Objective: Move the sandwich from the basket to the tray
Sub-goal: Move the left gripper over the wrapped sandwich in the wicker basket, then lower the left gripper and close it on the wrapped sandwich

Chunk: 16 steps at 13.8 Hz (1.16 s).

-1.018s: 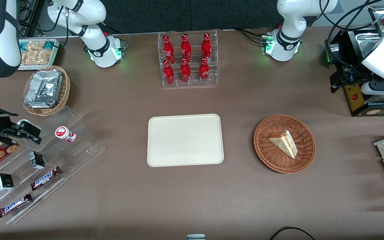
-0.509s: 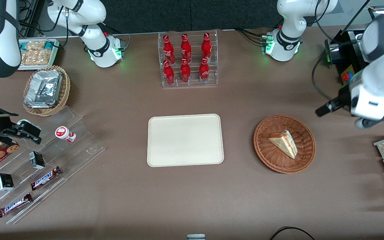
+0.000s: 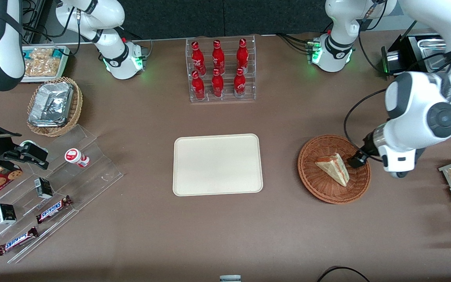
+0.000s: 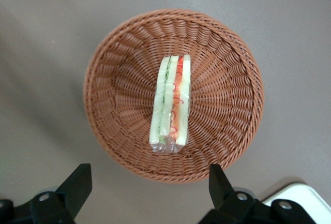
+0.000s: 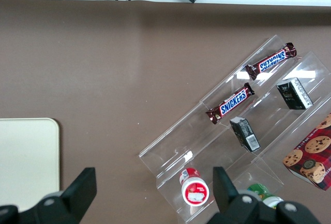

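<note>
Presently one triangular sandwich of pale bread with red and green filling, in clear wrap, lies on its side in the middle of the one round reddish-brown wicker basket. The left arm's gripper hangs above the basket, its two black fingers spread wide with nothing between them and clear of the wrap. One flat cream rectangular plastic tray sits apart from the basket, toward the parked arm's end. Farther from the front camera, six red bottles stand in a clear rack.
</note>
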Motion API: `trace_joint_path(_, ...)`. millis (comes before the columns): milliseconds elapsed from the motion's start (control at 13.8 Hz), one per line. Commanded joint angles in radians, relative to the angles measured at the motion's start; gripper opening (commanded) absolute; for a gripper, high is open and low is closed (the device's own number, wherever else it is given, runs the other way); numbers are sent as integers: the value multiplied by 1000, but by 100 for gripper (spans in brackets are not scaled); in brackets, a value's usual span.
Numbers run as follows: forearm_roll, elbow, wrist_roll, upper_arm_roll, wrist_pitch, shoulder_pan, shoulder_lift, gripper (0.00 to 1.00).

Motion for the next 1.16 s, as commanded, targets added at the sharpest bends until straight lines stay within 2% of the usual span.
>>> trace_joint_path(0,-7,-113,-55,2,153,-20,-2,100)
trace_joint_path(800,2,-239,-66,3,482,-35,158,99)
trace_joint_path(873,7,-243,-66,3,504,-35,172,92)
trace_joint_path(1018,17,-262,-63,3,534,-35,173,49)
trace_joint_path(1091,17,-260,-63,3,534,-35,173,33)
